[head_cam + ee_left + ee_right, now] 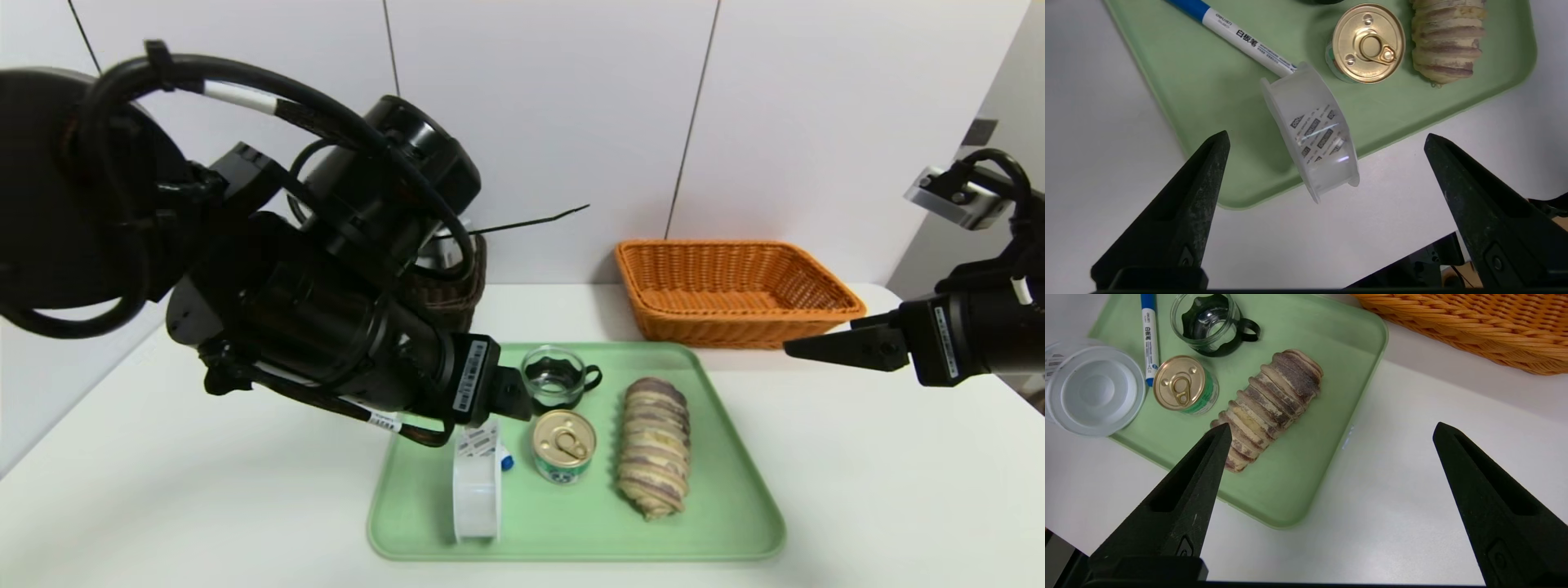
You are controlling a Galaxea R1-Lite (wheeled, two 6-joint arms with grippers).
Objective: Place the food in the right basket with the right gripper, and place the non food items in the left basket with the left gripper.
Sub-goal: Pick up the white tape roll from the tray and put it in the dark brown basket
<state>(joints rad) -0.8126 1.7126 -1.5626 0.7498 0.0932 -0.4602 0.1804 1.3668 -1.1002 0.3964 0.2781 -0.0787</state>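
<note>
Between the open fingers, the striped bread roll lies on the green tray, beside the can.

Soft shadows beneath bright light

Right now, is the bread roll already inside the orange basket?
No, the bread roll lies on the green tray, in front of the orange basket.

Green tray: white ring dispenser on edge at front left; white, blue-capped marker lying behind; clear black-handled cup upright near back edge; gold-lidded can upright, central; purple-striped bread roll lying rightward. Behind: dark-brown basket left, partly hidden; orange wicker basket right.
</note>
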